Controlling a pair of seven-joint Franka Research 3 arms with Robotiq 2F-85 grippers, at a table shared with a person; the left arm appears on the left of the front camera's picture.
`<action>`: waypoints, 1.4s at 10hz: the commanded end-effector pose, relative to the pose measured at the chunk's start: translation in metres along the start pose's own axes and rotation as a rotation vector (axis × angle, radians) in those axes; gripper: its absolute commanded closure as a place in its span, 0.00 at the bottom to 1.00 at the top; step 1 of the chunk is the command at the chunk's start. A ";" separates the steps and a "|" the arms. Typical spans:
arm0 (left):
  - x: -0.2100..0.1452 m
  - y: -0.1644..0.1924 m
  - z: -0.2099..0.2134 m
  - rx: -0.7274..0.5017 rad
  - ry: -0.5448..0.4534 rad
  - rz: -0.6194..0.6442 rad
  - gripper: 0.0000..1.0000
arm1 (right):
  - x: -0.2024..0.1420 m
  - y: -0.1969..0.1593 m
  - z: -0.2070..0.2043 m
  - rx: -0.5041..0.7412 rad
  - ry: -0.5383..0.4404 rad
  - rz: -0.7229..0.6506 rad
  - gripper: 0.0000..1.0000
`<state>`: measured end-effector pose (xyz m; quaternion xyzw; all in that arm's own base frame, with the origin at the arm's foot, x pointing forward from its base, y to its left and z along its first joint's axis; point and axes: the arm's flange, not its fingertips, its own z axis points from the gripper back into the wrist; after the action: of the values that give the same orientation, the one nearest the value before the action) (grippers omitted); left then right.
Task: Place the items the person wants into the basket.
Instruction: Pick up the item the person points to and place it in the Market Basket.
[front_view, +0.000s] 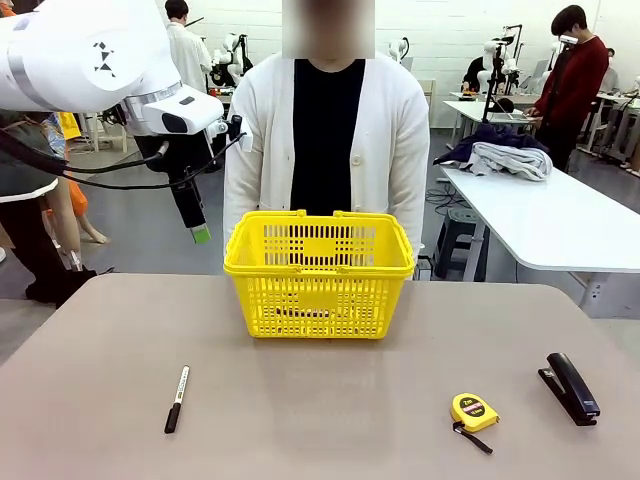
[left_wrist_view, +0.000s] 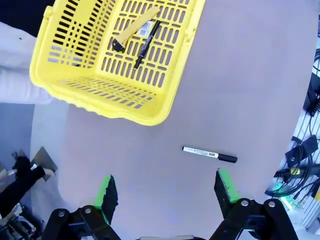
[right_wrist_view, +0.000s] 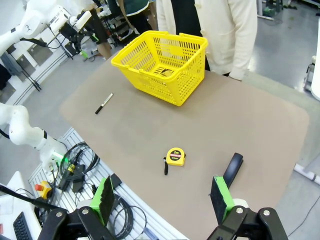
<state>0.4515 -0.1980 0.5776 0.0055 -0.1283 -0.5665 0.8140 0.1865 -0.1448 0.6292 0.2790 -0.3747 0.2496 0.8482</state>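
Basket (front_view: 300, 270) untouched; left fingers (left_wrist_view: 106, 192), right fingers (right_wrist_view: 106, 196) spread, empty.

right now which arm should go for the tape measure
Right. The tape measure lies to the robot's right, ahead of the open right gripper; the left gripper hangs high at far left.

Beyond the fingers of the left gripper (left_wrist_view: 165, 186) lies the marker (left_wrist_view: 209, 154), toward the picture-right finger; farther on, the basket (left_wrist_view: 125, 112) holds utility knife (left_wrist_view: 132, 32) and pen (left_wrist_view: 147, 44) side by side. Beyond the right gripper (right_wrist_view: 162, 196): tape measure (right_wrist_view: 175, 156) midway, stapler (right_wrist_view: 232, 167) just past the picture-right finger.
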 end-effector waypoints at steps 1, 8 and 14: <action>0.008 0.005 -0.003 -0.039 -0.019 -0.008 0.00 | -0.002 0.000 -0.002 0.002 0.003 0.000 0.00; 0.000 0.000 0.000 0.000 0.000 0.000 0.00 | -0.002 0.000 -0.002 0.002 0.003 0.000 0.00; -0.115 -0.012 0.063 -0.012 -0.301 -0.029 0.00 | -0.002 0.000 -0.002 0.002 0.003 0.000 0.00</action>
<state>0.4249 -0.1273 0.6145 -0.0572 -0.2038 -0.5604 0.8007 0.1866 -0.1449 0.6290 0.2793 -0.3746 0.2496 0.8482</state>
